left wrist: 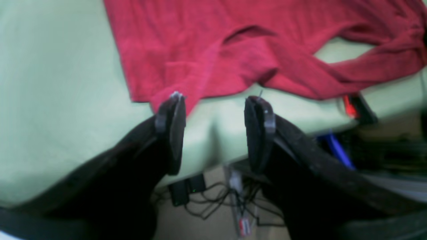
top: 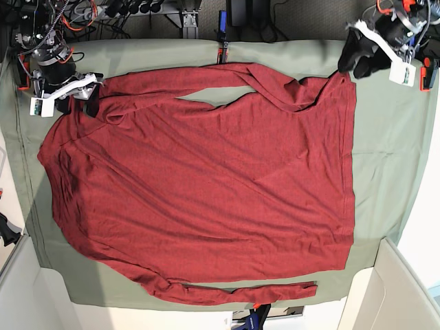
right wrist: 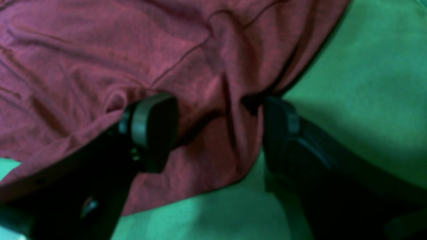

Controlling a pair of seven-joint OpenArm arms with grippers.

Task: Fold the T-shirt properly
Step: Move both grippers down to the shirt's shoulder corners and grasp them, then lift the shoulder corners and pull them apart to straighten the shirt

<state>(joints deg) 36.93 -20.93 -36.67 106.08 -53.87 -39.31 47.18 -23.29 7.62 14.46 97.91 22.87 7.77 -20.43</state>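
The dark red T-shirt (top: pixel 206 172) lies spread over the pale green table cloth (top: pixel 385 172), one long sleeve (top: pixel 275 86) bent across its far side, the other sleeve (top: pixel 240 294) along the near edge. My left gripper (left wrist: pixel 217 98) stands open at the shirt's hem corner (left wrist: pixel 160 90); one fingertip (left wrist: pixel 175 100) is at the fabric edge, and bare cloth shows in the gap. In the base view it sits at the top right (top: pixel 350 62). My right gripper (right wrist: pixel 217 103) is open, its fingers straddling a raised fold of the T-shirt (right wrist: pixel 100 50) near the shoulder, at the top left (top: pixel 93 103).
The table edge runs just behind my left gripper, with cables (left wrist: pixel 213 200) on the floor below. A red clamp (left wrist: pixel 348 106) grips the cloth (left wrist: pixel 50 83) at that edge. More clamps (top: pixel 221 48) hold the far side. White bins (top: pixel 405 289) stand at the near corners.
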